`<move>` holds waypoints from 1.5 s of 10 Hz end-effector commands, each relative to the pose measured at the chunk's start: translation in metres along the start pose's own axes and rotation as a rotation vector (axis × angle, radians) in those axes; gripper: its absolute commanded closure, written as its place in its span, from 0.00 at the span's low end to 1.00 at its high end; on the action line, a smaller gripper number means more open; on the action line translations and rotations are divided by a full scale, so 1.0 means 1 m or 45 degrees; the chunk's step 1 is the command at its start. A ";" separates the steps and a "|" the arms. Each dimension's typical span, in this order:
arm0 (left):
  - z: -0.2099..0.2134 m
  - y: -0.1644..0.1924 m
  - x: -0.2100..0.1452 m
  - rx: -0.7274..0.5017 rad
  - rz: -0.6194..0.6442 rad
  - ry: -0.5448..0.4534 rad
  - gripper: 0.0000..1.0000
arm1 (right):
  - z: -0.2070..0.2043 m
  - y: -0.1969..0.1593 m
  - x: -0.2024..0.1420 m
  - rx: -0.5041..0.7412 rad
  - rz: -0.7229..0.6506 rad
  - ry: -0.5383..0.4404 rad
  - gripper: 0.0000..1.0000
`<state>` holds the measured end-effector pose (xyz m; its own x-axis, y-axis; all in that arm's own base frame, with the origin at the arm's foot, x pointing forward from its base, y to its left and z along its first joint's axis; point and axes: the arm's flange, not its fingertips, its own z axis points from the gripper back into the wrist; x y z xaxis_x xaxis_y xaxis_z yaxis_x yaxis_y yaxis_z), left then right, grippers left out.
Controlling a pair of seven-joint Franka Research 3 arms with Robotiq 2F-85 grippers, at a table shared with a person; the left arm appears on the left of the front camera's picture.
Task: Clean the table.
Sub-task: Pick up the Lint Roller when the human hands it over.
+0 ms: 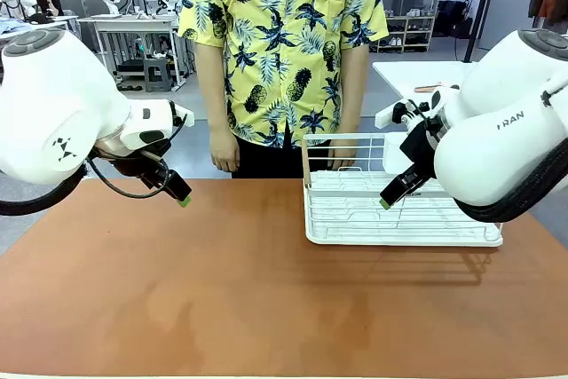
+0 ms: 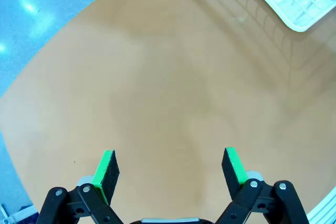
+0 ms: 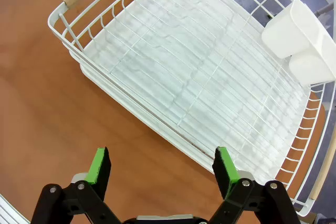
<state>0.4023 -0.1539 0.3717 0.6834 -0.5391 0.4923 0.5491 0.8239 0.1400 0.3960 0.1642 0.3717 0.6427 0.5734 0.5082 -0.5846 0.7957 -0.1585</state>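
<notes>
At right centre of the front view, a white dish rack point(image 1: 399, 239) sits on the terracotta surface point(image 1: 222, 290) spanning the lower frame. The left tool point(image 2: 169, 162) and right tool point(image 3: 161, 165) hover, fingers apart, holding nothing.

Front cam: robot's side, facing person point(image 1: 284, 42) across counter point(image 1: 222, 290). Left wrist: down on bare counter, rack point(image 2: 286, 9) corner at frame edge. Right wrist: close above same rack.
</notes>
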 end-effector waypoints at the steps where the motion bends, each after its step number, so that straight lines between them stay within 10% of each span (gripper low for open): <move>1: 0.000 0.001 0.000 0.001 0.004 0.000 0.00 | 0.000 0.000 0.000 0.001 -0.001 0.000 0.00; 7: 0.017 0.018 0.013 -0.102 0.076 0.036 0.00 | 0.023 -0.016 0.013 0.039 -0.067 -0.013 0.00; 9: 0.074 0.073 0.021 -0.527 0.287 0.068 0.00 | 0.077 -0.073 0.029 0.260 -0.250 -0.020 0.00; 10: 0.111 0.129 0.006 -0.917 0.493 0.003 0.00 | 0.105 -0.125 0.022 0.691 -0.457 -0.006 0.00; 15: 0.173 0.255 -0.126 -1.214 0.989 -0.359 0.00 | 0.135 -0.258 -0.077 1.259 -0.995 -0.314 0.00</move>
<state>0.3627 0.1514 0.5053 0.9150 0.0699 0.3973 0.3396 0.3980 -0.8522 0.4093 -0.1045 0.5043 0.9051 -0.0142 0.4250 -0.3860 0.3917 0.8352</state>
